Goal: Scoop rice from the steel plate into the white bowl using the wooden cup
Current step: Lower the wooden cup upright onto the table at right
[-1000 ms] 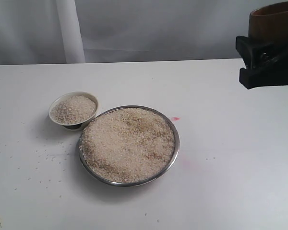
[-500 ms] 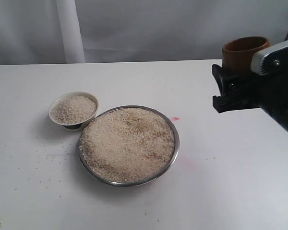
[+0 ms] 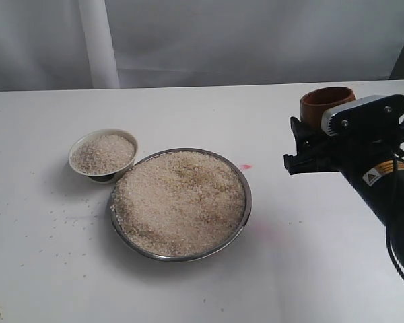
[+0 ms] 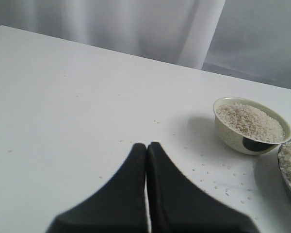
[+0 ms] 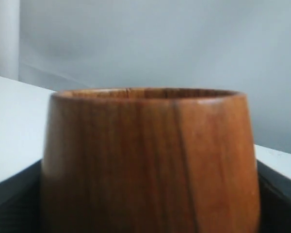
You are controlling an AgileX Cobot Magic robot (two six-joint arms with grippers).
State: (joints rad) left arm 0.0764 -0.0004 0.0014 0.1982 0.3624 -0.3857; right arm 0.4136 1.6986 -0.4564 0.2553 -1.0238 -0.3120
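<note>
Right fingers [image 3: 310,163] spread wide, clamped on the wooden cup [image 3: 326,102], which is upright with its mouth up. Steel plate [image 3: 248,202], heaped with rice [image 3: 178,202], lies well beyond their tips; white bowl [image 3: 71,153] sits just past it. Left fingers [image 4: 133,189] pressed together, empty.

Rice [image 3: 180,202]: pale beige-white grains, heaped high across the plate nearly to its edge. A second, smaller mound fills the bowl. Stray grains lie scattered to the left of both vessels.
Steel plate [image 3: 248,200]: wide, shallow and shiny, with a thin rim. It sits flat, mid-scene.
White bowl [image 4: 229,135]: small and cream, with a dark foot. It stands upright just beside the plate's far-left edge; I cannot tell whether they touch.
Wooden cup [image 3: 326,102]: reddish-brown, glossy and barrel-shaped. It is upright with its mouth up, clamped in my right gripper [image 3: 304,142], well right of the plate. I cannot see what is inside.
</note>
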